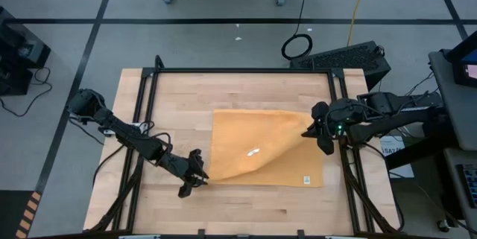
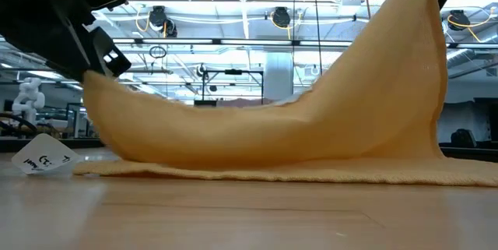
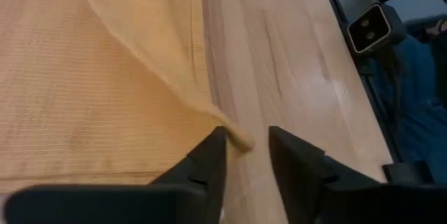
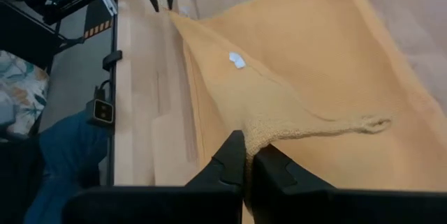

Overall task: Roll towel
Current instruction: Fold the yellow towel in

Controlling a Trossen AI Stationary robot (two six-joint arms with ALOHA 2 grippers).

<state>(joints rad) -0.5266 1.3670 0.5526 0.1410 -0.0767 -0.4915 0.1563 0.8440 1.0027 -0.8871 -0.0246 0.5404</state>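
Observation:
The mustard-yellow towel (image 1: pixel 279 161) lies flat on the wooden table, with a white tag (image 1: pixel 305 180) near its near right corner. One corner is raised high (image 2: pixel 420 1), and the cloth sags from it toward the near left corner (image 3: pixel 241 140). My right gripper (image 1: pixel 319 131) (image 4: pixel 251 158) is shut on the raised corner. At the towel's near left corner, my left gripper (image 1: pixel 197 176) (image 3: pixel 246 155) stands open, low over the table. The corner's tip lies between its fingers. My left gripper has the towel's near left corner tip (image 3: pixel 239 139) lying between its open fingers, close against one fingertip (image 3: pixel 215 144); I cannot tell whether it touches. My right gripper pinches a bunched corner of the towel (image 4: pixel 257 135) between its two fingers, slanting down from the table's right side. That corner is lifted clear. The cloth hangs from it in a slack sweep toward the near left, and the lower layer stays on the table.
Black frame rails (image 1: pixel 149 112) run along the table's left, right and far sides. A small camera (image 3: pixel 370 27) sits at the near edge. Bare wood (image 1: pixel 246 209) lies between the towel and the near edge, and more to the towel's left (image 1: pixel 179 120).

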